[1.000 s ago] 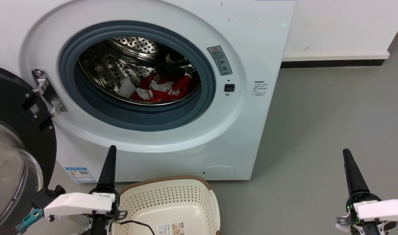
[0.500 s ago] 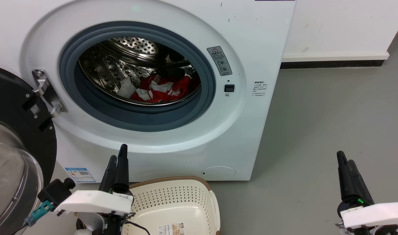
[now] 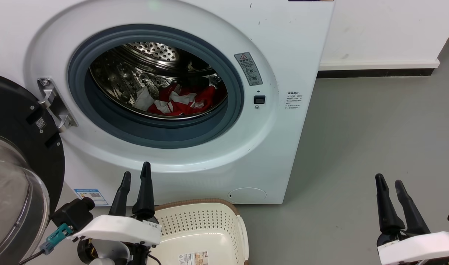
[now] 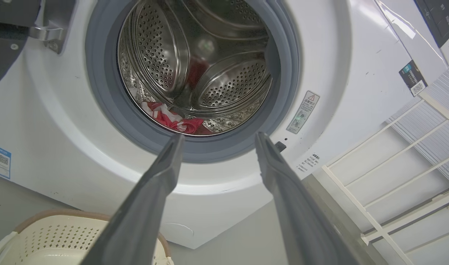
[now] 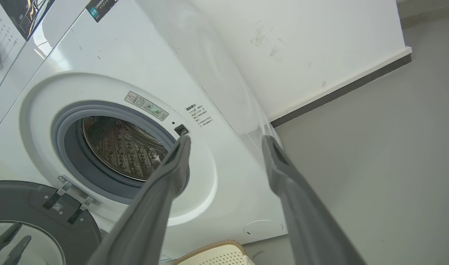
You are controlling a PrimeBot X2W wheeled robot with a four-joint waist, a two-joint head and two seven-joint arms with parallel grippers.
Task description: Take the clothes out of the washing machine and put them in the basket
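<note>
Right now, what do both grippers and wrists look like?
The left gripper and right gripper each have two long tapered black fingers on a white wrist shell. The left wrist carries a black block with a teal plug and a thin black cable.

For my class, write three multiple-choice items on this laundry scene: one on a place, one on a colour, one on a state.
1. Where are the clothes?
A. in the basket
B. inside the washing machine
C. in the left pincer

2. What colour is the basket's rim?
A. brown
B. blue
C. black

3. How does the left pincer stand?
A. shut on cloth
B. open and empty
C. shut and empty

Answers:
1 B: the red fabric lies inside the machine's round opening.
2 A: a brown band edges the cream walls.
3 B: its fingers are spread with nothing between them.
</note>
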